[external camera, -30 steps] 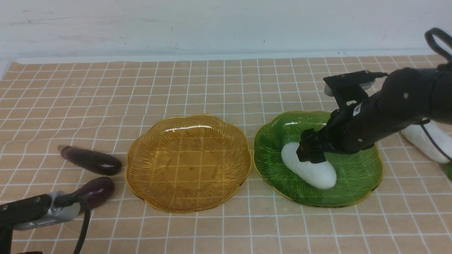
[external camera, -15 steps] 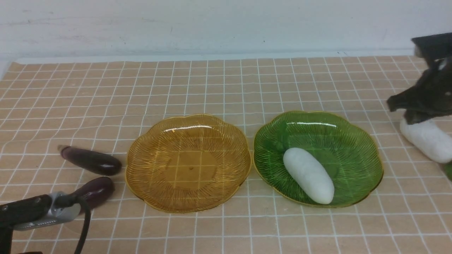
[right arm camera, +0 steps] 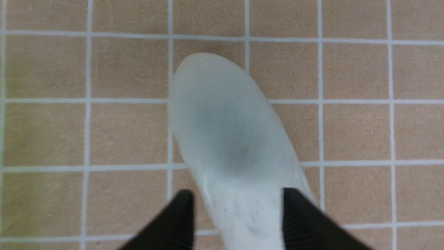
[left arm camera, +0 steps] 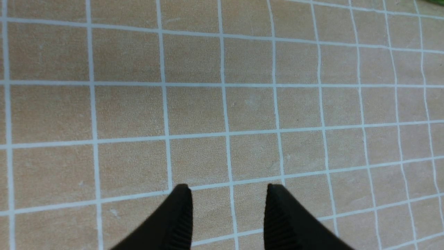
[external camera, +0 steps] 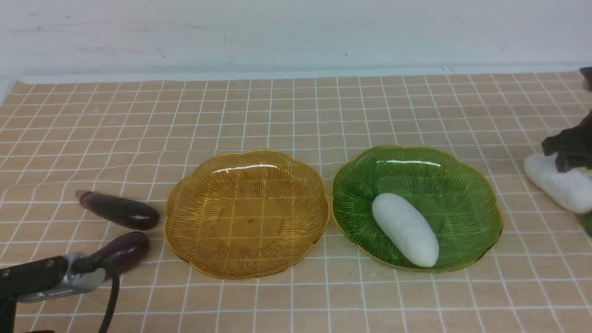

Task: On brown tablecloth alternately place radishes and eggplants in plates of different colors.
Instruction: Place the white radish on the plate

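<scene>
On the brown tablecloth (external camera: 296, 111) the amber plate (external camera: 247, 215) lies empty. The green plate (external camera: 481, 194) holds one white radish (external camera: 406, 230) lying loose. The second radish (external camera: 559, 185) lies on the cloth at the far right. My right gripper (external camera: 564, 155) hovers over it. In the right wrist view the gripper (right arm camera: 237, 194) is open, with its jaws on either side of that radish (right arm camera: 229, 132). Two purple eggplants (external camera: 120, 211) (external camera: 124, 249) lie left of the amber plate. My left gripper (left arm camera: 229, 189) is open and empty over bare cloth.
My left arm's wrist (external camera: 41, 280) and its cable sit at the lower left, beside the nearer eggplant. A white wall runs along the cloth's far edge. A green scrap (external camera: 588, 224) shows at the right edge below the second radish.
My right gripper has let go of the radish in the green plate and swung right to hover over the second radish. The left arm has not moved.
</scene>
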`<action>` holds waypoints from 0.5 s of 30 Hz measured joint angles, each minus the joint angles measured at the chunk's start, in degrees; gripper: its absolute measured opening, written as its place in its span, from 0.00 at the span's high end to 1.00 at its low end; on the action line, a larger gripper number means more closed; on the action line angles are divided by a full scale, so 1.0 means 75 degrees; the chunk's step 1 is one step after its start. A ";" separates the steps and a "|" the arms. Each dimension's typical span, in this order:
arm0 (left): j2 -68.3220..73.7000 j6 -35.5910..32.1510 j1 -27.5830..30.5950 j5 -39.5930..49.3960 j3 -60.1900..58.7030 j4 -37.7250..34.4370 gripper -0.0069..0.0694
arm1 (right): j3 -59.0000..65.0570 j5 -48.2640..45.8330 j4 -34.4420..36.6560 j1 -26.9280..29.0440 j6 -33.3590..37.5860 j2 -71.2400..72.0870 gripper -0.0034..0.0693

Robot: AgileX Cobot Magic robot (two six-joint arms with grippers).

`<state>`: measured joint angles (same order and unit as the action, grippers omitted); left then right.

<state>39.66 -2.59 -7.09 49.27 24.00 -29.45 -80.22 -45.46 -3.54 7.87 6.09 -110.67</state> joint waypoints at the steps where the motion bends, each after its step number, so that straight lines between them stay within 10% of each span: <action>1: 0.0000 0.0007 0.0000 0.0000 0.0000 0.0000 0.55 | 0.0000 0.0028 -0.0056 0.0000 0.0000 -0.0090 0.34; 9: 0.0000 0.0124 0.0000 -0.0073 0.0000 0.0008 0.55 | -0.0009 0.0145 -0.0436 0.0000 0.0024 -0.0771 0.03; 12: 0.0000 0.0221 0.0000 -0.0073 0.0000 0.0015 0.55 | -0.0009 0.0049 -0.0439 0.0000 0.0024 -0.1028 0.04; 15: 0.0000 0.0266 0.0000 -0.0073 0.0000 0.0015 0.55 | -0.0218 -0.0479 -0.0354 0.0000 -0.0050 -0.1020 0.29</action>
<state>39.66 -0.59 -7.09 48.72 24.00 -29.33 -81.85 -49.04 -6.19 7.87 5.72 -118.32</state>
